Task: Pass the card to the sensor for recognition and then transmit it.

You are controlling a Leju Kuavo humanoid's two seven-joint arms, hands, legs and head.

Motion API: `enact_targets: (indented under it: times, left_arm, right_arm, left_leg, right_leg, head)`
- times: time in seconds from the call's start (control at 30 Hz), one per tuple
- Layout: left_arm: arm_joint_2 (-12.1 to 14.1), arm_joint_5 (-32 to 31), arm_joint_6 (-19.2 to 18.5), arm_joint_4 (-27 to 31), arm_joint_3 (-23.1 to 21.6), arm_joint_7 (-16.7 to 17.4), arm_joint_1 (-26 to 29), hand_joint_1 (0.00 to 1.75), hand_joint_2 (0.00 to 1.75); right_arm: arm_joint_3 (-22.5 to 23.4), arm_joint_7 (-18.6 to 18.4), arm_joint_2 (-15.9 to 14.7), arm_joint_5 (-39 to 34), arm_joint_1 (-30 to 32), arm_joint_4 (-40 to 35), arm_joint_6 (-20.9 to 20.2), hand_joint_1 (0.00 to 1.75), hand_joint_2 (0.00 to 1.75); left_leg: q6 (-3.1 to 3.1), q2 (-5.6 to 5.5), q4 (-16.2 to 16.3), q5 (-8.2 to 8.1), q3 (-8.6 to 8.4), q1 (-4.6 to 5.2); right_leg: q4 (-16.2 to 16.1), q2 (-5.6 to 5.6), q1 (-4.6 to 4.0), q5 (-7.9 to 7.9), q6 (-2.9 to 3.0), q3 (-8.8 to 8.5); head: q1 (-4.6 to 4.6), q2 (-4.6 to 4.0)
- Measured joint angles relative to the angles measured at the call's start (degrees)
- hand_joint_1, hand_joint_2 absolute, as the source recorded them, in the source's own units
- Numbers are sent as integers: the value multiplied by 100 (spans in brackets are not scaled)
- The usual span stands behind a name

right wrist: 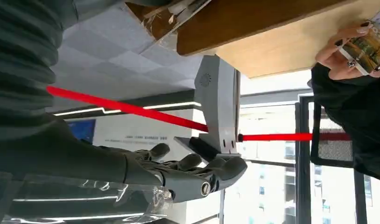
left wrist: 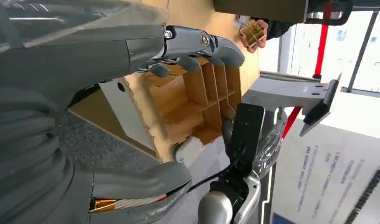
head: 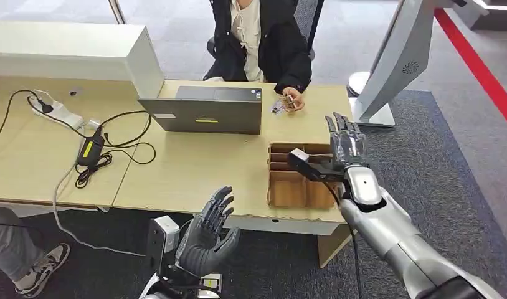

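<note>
Card point(head: 282, 105) beyond right robot hand point(head: 345, 140), apart

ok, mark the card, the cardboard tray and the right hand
card point(head: 279, 106), head view, its face beside the person's fingers
cardboard tray point(head: 287, 187), head view, bare floor of a compartment
right hand point(head: 347, 144), head view, back of hand

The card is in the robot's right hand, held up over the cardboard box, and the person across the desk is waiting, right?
Not quite: the robot's right hand is raised over the cardboard box but holds nothing. The person's hand across the desk holds the card, as the head view shows.
</note>
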State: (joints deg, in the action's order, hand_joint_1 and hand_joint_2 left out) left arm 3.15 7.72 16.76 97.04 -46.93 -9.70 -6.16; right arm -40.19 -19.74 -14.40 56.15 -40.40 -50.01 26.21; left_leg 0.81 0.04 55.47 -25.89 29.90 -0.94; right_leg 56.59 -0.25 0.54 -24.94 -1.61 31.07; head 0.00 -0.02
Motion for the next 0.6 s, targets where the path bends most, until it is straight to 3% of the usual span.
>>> enact_targets:
  times: [0.57, 0.6]
  left_arm:
    - [-9, -11, -109, 0, 0, 13, -50, 0, 175]
    - [-9, -11, -109, 0, 0, 13, -51, 0, 175]
  right_arm:
    - [7, 216, -11, -33, 99, -319, -400, 0, 175]
    - [7, 225, -11, -35, 106, -337, -418, 164, 175]
  left_leg:
    - [0, 0, 0, 0, 0, 0]
    - [0, 0, 0, 0, 0, 0]
  right_leg:
    - [0, 0, 0, 0, 0, 0]
    - [0, 0, 0, 0, 0, 0]
  head:
    - [0, 0]
    - [0, 0]
